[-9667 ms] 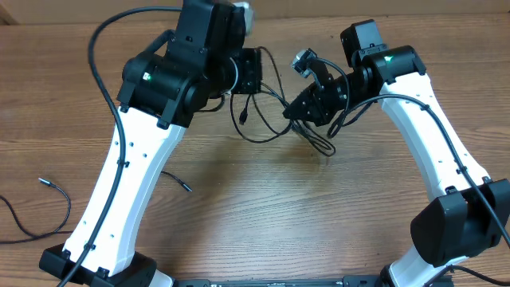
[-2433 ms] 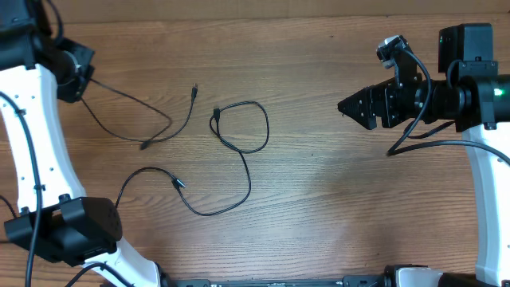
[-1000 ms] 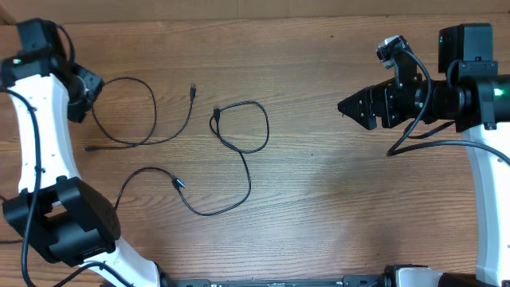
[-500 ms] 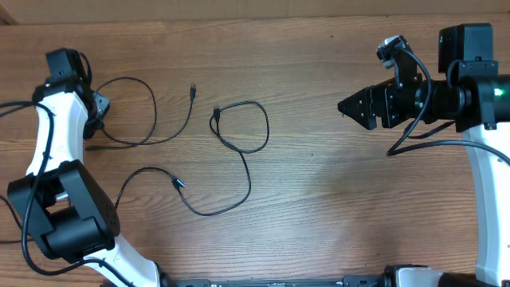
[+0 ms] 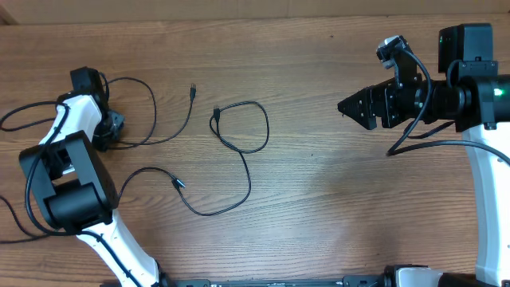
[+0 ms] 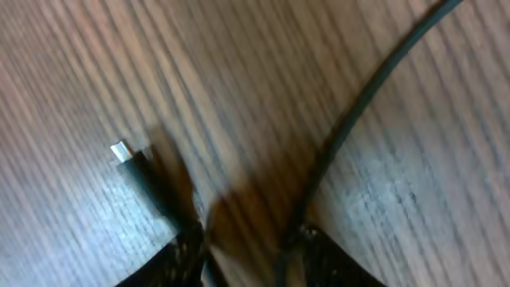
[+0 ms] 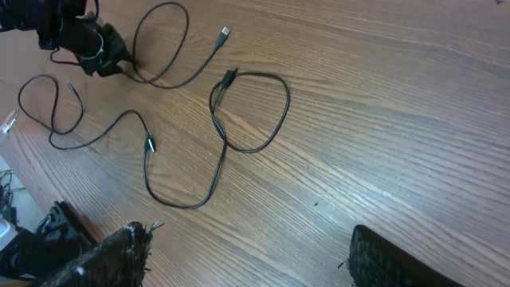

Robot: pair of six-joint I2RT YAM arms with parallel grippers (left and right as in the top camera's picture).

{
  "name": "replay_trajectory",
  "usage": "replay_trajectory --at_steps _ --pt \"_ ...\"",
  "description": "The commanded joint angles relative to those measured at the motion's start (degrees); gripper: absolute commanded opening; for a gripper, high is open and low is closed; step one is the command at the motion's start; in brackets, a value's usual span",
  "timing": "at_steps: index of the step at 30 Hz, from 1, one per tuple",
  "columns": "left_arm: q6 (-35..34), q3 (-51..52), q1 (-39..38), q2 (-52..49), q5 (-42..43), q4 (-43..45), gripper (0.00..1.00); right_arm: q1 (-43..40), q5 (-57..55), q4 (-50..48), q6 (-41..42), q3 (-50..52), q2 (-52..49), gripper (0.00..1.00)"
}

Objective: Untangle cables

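Thin black cables lie spread on the wood table. One cable (image 5: 153, 102) loops from a plug (image 5: 193, 90) back to my left gripper (image 5: 110, 131). A second cable (image 5: 249, 131) forms a loop at centre and trails down to a plug (image 5: 177, 184). In the blurred left wrist view, my left gripper (image 6: 251, 263) hangs just over the table with its jaws apart. A silver-tipped plug (image 6: 121, 150) leads in by one finger and a cable strand (image 6: 358, 100) by the other. My right gripper (image 5: 355, 112) hovers open and empty at the right, away from the cables (image 7: 227, 147).
The robot's thicker black cord (image 5: 24, 115) curls at the far left near the left arm's base (image 5: 68, 187). Another thin cord (image 7: 56, 112) loops near the table's left edge. Bare wood lies between the centre cable and my right gripper (image 7: 247, 255).
My left gripper came down from the far left corner toward the cable loop, and its jaws have opened. The left cable's loop did not shift with it. The right arm has moved up and to the right.
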State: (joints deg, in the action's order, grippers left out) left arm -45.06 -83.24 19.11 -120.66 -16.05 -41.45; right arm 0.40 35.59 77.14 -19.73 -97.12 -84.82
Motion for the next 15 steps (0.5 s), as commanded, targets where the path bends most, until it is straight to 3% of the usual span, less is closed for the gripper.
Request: replay_trajectory --at_steps 1,6,10,15 --pt "-0.8 0.6 0.2 -2.2 -0.5 0.6 0.41 -0.1 0.0 -0.3 -0.2 -0.3 -0.1 0.79" --pt "-0.8 0.6 0.2 -2.2 -0.9 1.4 0.41 -0.1 0.0 -0.3 -0.2 -0.3 -0.1 0.79" --pt "-1.2 0.6 0.7 -2.2 -1.1 1.4 0.28 -0.1 0.0 -0.3 -0.2 -0.3 -0.1 0.79" --pt "-8.0 0.6 2.2 -2.2 -1.1 -0.5 0.13 -0.1 0.0 -0.3 -0.2 -0.3 -0.2 0.79"
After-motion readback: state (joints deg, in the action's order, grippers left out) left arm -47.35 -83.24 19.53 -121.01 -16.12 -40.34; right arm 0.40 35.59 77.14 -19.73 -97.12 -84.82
